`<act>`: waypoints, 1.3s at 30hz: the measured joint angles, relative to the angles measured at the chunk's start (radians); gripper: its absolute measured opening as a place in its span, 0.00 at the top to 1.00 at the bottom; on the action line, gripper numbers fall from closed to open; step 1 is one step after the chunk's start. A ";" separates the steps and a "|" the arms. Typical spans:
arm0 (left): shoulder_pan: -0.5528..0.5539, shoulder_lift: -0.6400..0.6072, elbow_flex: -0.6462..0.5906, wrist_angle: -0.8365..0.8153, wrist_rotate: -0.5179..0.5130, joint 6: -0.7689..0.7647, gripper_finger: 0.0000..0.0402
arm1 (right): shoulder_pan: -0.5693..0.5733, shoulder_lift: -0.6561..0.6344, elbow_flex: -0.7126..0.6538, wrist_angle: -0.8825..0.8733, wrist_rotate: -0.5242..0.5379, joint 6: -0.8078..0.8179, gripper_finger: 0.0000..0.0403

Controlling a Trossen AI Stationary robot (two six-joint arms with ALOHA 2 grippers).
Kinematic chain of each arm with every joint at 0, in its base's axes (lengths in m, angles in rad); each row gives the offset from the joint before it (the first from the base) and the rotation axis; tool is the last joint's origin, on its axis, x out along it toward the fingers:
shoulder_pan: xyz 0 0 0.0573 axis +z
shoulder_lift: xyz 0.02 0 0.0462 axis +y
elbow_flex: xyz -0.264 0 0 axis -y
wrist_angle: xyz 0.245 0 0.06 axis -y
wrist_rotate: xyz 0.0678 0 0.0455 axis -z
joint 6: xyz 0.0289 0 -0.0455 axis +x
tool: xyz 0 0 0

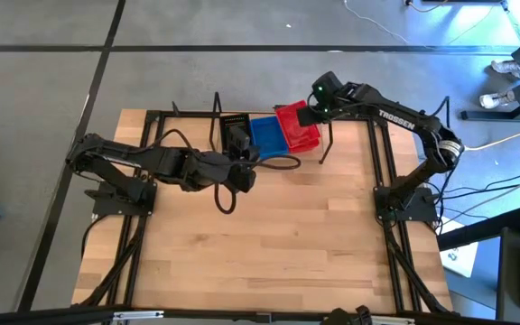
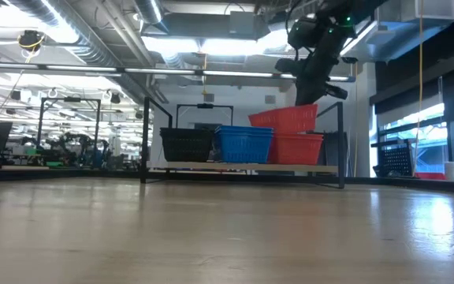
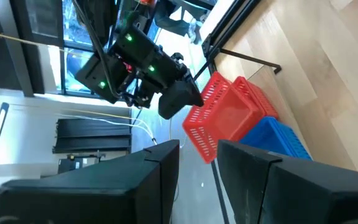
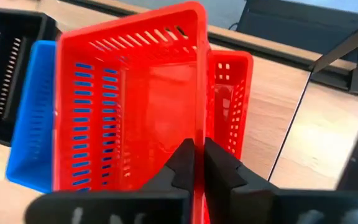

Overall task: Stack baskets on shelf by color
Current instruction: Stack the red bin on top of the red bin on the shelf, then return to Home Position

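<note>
The shelf (image 2: 243, 167) at the tabletop's (image 1: 269, 244) far edge carries black, blue and red baskets, and the right hand (image 4: 194, 163) pinches the rim wall of a tilted red basket (image 4: 138, 106) over the red stack (image 2: 294, 148). It looks light, stiff and slick, so the rim is the safest hold. The low view shows the tilt, the right wrist view shows the pinch, and the left hand (image 3: 197, 180) hangs spread near the black basket (image 1: 236, 133).

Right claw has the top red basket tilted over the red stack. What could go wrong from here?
1. The right claw pinches only the rim of the tilted red basket; it may slip.
2. Released askew, it may not nest in the lower red basket.
3. It overhangs the blue baskets and may catch them.
</note>
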 joint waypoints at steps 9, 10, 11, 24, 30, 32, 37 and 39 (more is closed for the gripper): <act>0.000 0.000 0.000 0.000 0.000 0.001 0.74 | -0.001 0.050 0.000 0.005 -0.013 -0.031 0.85; 0.000 0.000 0.000 0.000 0.000 0.001 0.74 | -0.001 0.050 0.000 0.005 -0.012 -0.025 0.85; 0.000 0.000 0.000 0.000 0.000 0.001 0.74 | -0.001 0.050 0.000 0.005 -0.011 -0.023 0.84; 0.000 0.001 0.000 0.000 -0.040 -0.002 0.74 | -0.008 0.024 0.000 0.018 -0.062 -0.018 0.84; 0.000 0.001 0.000 0.000 -0.062 -0.006 0.74 | -0.009 0.003 0.000 0.022 -0.057 -0.085 0.84; 0.000 0.001 0.000 0.000 -0.062 -0.006 0.74 | -0.010 -0.012 0.000 0.022 -0.019 -0.081 0.84; 0.000 0.001 0.000 0.000 -0.063 -0.057 0.74 | -0.011 -0.077 0.000 0.021 0.028 -0.125 0.84; 0.000 -0.008 -0.001 -0.011 -0.061 -0.122 0.74 | -0.007 -0.118 0.000 0.020 0.015 -0.188 0.84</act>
